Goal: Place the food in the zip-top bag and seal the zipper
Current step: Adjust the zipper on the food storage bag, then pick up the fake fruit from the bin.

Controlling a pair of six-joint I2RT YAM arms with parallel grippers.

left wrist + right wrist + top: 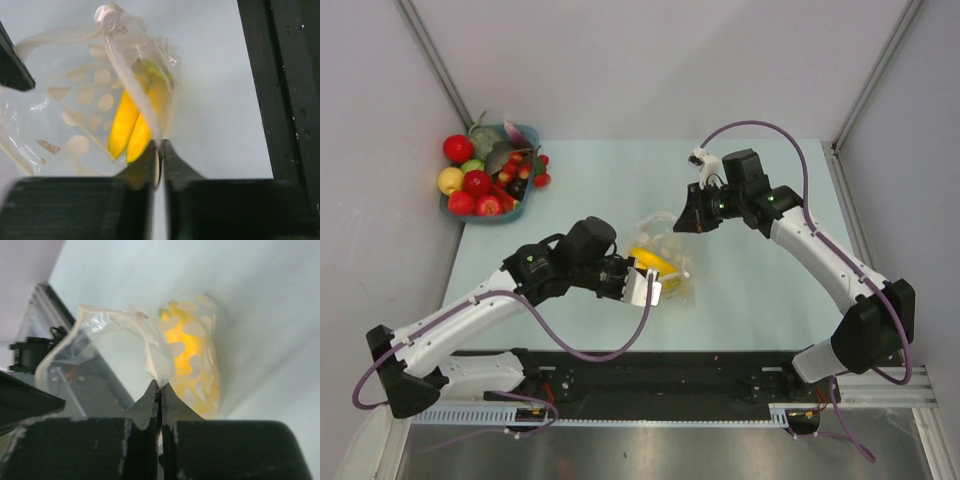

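1. the clear bag [668,262] lies on the table [770,290], about midway between the two arms, with its mouth pulled up off the surface.
2. the left gripper [650,285] is at the bag's near-left side. in its wrist view the fingers [145,165] are pressed almost together, nipping the whitish strip [131,82] at the bag's mouth edge.
3. that strip runs away from the left gripper to a small white tab [107,17] at the far end of the bag.
4. the right gripper [690,222] is at the bag's far-right side. its jaws are closed tight on the mouth edge, as its wrist view shows [160,387].
5. between the two grips the rim bows out in a loop, so the bag's mouth is open.
6. a yellow banana [132,125] lies inside the bag, just beyond the left gripper's tips. from the right wrist it shows only as a yellow blur through the plastic.
7. the other fruit [477,182], red, yellow and green rounds, is heaped in a blue basket [480,218], well apart from the bag, to its far left.
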